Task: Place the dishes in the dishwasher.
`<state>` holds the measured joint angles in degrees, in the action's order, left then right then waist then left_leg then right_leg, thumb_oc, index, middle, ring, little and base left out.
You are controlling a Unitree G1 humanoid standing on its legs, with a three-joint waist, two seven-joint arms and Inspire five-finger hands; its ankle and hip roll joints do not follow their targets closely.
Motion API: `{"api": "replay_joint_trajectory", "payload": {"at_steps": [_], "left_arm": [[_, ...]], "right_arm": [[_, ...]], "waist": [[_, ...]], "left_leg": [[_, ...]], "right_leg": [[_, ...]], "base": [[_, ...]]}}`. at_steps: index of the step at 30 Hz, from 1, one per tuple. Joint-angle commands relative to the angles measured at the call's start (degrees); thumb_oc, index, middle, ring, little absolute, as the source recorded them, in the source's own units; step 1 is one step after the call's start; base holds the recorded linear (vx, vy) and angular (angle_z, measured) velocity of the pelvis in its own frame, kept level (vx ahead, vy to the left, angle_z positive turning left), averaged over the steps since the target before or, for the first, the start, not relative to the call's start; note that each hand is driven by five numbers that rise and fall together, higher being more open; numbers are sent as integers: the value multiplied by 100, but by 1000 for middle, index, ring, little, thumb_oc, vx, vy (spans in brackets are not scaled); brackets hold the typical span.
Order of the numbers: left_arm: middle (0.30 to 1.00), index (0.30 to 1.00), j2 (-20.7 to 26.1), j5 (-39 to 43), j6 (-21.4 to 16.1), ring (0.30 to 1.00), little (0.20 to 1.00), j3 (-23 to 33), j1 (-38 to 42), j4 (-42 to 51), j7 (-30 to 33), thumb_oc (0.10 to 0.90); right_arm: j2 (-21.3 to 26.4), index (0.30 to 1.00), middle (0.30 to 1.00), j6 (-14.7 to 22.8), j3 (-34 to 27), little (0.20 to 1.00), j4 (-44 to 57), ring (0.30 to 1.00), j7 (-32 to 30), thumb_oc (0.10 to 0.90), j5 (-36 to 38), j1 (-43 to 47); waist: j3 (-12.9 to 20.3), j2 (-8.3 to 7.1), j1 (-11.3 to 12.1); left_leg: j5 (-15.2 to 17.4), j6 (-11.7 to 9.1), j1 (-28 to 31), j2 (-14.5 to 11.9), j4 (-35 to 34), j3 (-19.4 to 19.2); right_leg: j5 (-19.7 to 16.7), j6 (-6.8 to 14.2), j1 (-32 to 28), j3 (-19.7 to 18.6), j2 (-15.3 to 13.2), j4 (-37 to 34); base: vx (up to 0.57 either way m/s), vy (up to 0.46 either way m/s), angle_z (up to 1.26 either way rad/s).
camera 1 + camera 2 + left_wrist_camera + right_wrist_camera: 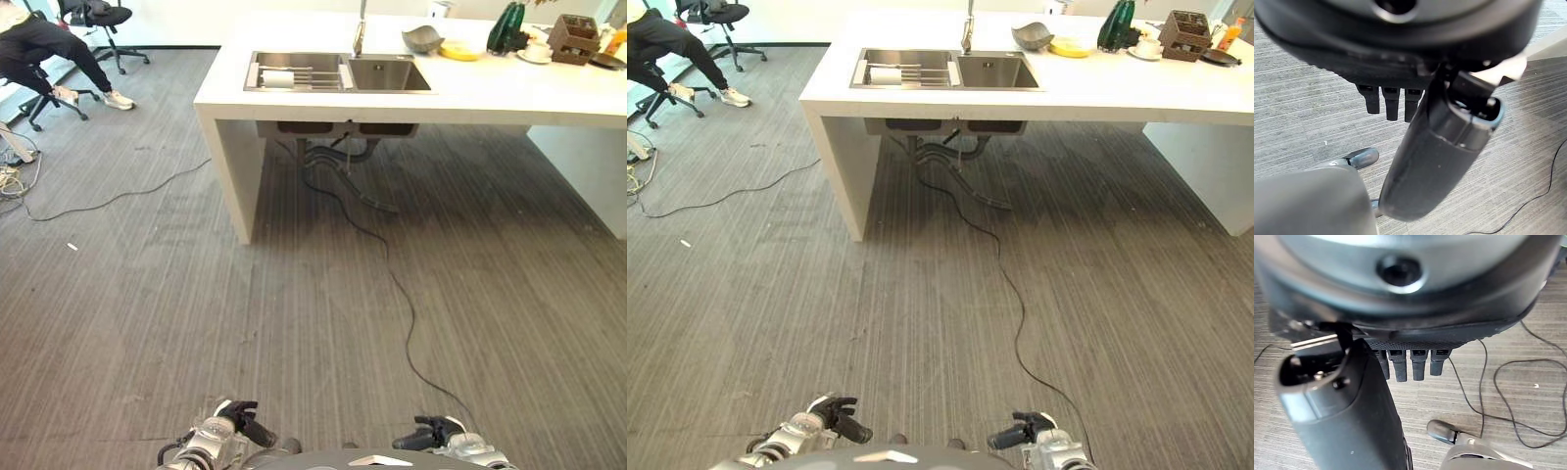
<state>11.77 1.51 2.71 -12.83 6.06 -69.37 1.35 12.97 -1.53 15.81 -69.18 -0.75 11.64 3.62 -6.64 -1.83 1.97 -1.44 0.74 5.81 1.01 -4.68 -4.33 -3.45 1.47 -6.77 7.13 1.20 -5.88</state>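
Left eye view: the robot stands on the grey carpet (pixel 294 313), well apart from a white worktop (pixel 470 93) that carries a double sink (pixel 338 73) with a faucet (pixel 360 34). The task's dishes lie on the far right of the worktop, beyond the sink: a grey bowl (pixel 422 39), a yellow plate (pixel 460 50) just beside it, and a cup on a saucer (pixel 538 51) further right, near a dark green bottle (pixel 508 27) and a brown caddy (pixel 574 37). No dishwasher can be made out from this standpoint. The left hand (pixel 243 421) and the right hand (pixel 436 432) rest low at the near edge, close to the body, probably because nothing is within reach yet. Each wrist view shows fingers (pixel 1392 100) hanging fairly straight and relaxed, thumb standing out, holding nothing; the right hand's fingers (pixel 1410 364) stand likewise. A seated person (pixel 44 54) on an office chair occupies the far left corner. The task appears not yet begun; an approach to the worktop is presumably required first.
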Motion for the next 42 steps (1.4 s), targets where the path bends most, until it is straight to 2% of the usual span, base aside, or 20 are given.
{"api": "replay_joint_trajectory", "payload": {"at_steps": [1, 5, 10, 18, 32, 36, 39, 42], "left_arm": [[900, 900, 11, -321, -197, 900, 900, -564, 479, -79, 212, 800], [900, 900, 81, -594, -205, 900, 900, -772, 551, 225, 442, 800], [900, 900, -111, -794, -135, 900, 900, -857, 734, -137, 741, 800], [900, 900, -321, -705, -130, 900, 900, -938, 676, -453, 488, 800], [900, 900, -116, -259, -135, 900, 900, -540, 617, -545, 232, 800], [900, 900, -92, -166, -122, 900, 900, -554, 677, -440, 239, 800], [900, 900, -81, -71, -113, 900, 900, -549, 752, -493, 167, 800], [900, 900, -82, -64, -108, 900, 900, -553, 754, -529, 139, 800]], "right_arm": [[295, 900, 900, 201, 3, 900, 101, 900, -202, 800, 208, 296], [320, 900, 900, 249, -20, 900, 233, 900, -315, 800, 270, 347], [234, 900, 900, 210, -8, 900, -37, 900, -436, 800, 221, 447], [119, 900, 900, 130, 115, 900, -368, 900, -299, 800, 147, 444], [179, 900, 900, 135, 128, 900, -232, 900, -93, 800, 225, 460], [182, 900, 900, 144, 96, 900, -168, 900, -78, 800, 366, 522], [74, 900, 900, 166, -29, 900, -299, 900, 11, 800, 902, 581], [68, 900, 900, 172, -25, 900, -325, 900, 22, 800, 944, 574]], "waist": [[243, 134, 37], [290, 94, 50], [326, 42, 57], [416, 17, 72], [510, 47, 111], [463, 53, 122], [423, 48, 139], [410, 35, 150]], "left_leg": [[-145, -309, -350, -6, -32, 252], [-117, -307, -327, 4, -32, 272], [-99, -313, -312, 1, -32, 275], [-20, -320, -218, -7, -32, 252], [86, -286, -5, 18, -32, 298], [72, -266, -10, 34, -32, 310], [69, -258, 9, 47, -32, 295], [74, -257, 27, 46, -32, 297]], "right_leg": [[-21, 608, 237, -198, -330, 88], [-6, 608, 199, -171, -335, 88], [8, 602, 189, -112, -332, 88], [67, 591, 95, -91, -319, 88], [154, 568, -103, -76, -309, 88], [134, 575, -99, -75, -310, 88], [124, 573, -101, -64, -328, 99], [138, 566, -122, -54, -327, 105]], "base": [[31, 1, 0], [48, 1, 0], [0, 0, 0], [5, -2, 0], [45, 0, 0], [0, 0, 0], [0, 0, 0], [0, 0, 0]]}}
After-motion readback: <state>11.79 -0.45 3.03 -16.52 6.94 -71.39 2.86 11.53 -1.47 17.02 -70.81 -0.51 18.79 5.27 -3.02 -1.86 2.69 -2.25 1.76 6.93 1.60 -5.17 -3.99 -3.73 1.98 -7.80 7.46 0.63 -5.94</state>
